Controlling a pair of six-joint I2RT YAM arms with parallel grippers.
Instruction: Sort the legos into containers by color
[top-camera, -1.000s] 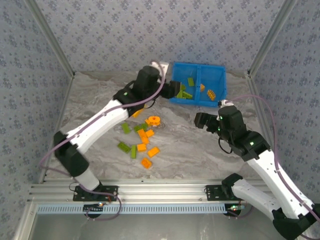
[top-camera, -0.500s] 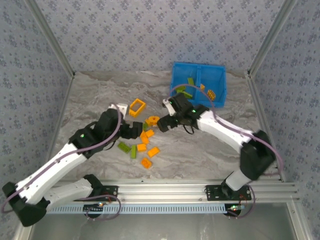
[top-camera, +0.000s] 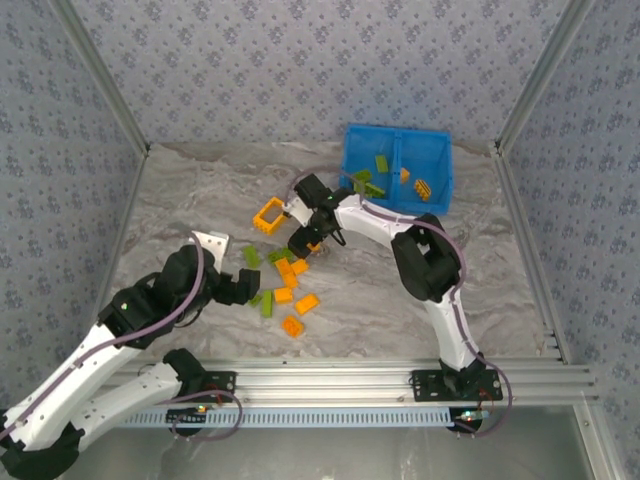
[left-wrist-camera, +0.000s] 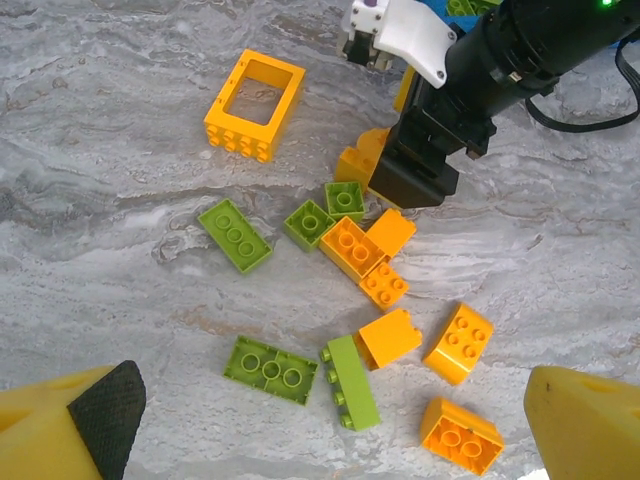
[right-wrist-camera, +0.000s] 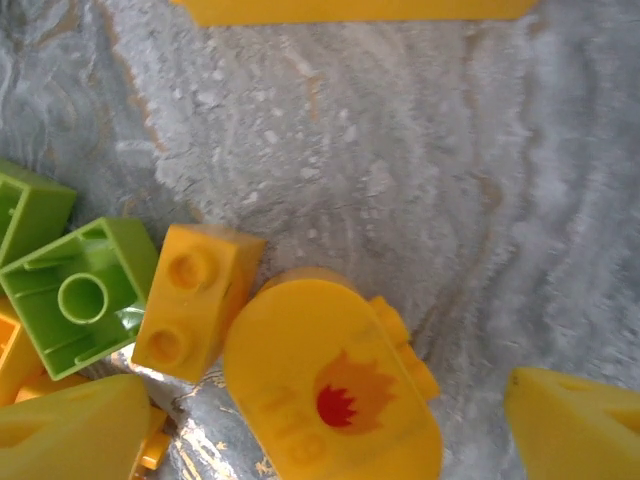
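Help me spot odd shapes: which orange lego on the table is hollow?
The orange frame: an open rectangle, empty in the middle; the other orange ones are solid pieces.

The grey marbled table (top-camera: 200, 190) bears scattered orange and green legos (top-camera: 284, 295) and a blue bin (top-camera: 432, 150).

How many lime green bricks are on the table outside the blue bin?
5. Left wrist view: one long green brick at left, two small green squares by the orange pile, two long ones nearest. The right arm may hide others.
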